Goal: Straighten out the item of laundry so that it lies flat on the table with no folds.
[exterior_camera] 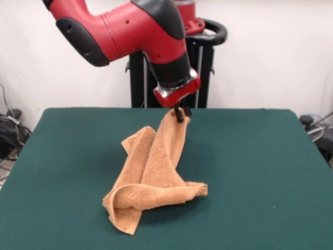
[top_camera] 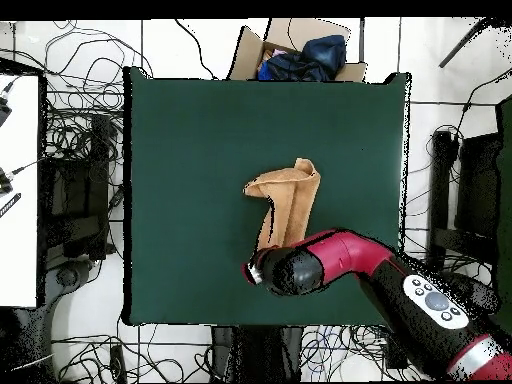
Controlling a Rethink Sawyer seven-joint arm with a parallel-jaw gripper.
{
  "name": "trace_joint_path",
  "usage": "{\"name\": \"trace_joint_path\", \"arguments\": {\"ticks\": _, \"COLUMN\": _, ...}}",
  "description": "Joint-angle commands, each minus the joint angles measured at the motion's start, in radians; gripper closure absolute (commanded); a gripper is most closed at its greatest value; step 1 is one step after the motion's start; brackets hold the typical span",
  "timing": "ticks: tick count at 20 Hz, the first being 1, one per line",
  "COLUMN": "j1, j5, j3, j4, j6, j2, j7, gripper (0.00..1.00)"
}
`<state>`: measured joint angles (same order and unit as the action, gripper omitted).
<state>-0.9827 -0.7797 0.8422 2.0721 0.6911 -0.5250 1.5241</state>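
Lifting | black gripper pinched one corner of orange-tan terry towel, likely to shake folds loose | lower end lay crumpled, mid dark green felt table

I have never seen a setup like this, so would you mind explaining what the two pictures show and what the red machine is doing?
The red and black machine is a robot arm with a small gripper at its tip. One picture is taken from across the table, facing the robot; the other looks straight down from above, so its directions are turned half round. On the dark green table there is only an orange-tan towel. The gripper is shut on one corner of the towel and holds it up, so the cloth hangs in a twisted strip while its lower part lies bunched and folded on the table. In the overhead view the arm covers the gripper, and a cardboard box of dark cloth sits beyond the table.
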Motion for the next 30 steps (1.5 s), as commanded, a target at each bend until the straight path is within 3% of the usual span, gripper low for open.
{"name": "trace_joint_path", "arguments": {"ticks": 1, "j1": -0.047, "j5": 0.041, "j3": 0.180, "j4": 0.123, "j6": -0.047, "j2": 0.054, "j7": -0.209, "gripper": 1.00}}
{"name": "trace_joint_path", "arguments": {"ticks": 4, "j1": -0.080, "j5": 0.014, "j3": 0.219, "j4": 0.126, "j6": -0.109, "j2": 0.125, "j7": -0.210, "gripper": 1.00}}
{"name": "trace_joint_path", "arguments": {"ticks": 11, "j1": -0.129, "j5": 0.012, "j3": 0.287, "j4": 0.151, "j6": -0.124, "j2": 0.180, "j7": -0.191, "gripper": 1.00}}
{"name": "trace_joint_path", "arguments": {"ticks": 20, "j1": -0.135, "j5": 0.078, "j3": 0.363, "j4": 0.208, "j6": -0.092, "j2": 0.122, "j7": -0.093, "gripper": 1.00}}
{"name": "trace_joint_path", "arguments": {"ticks": 30, "j1": 0.023, "j5": -0.052, "j3": 0.198, "j4": 0.162, "j6": -0.177, "j2": 0.096, "j7": 0.054, "gripper": 1.00}}
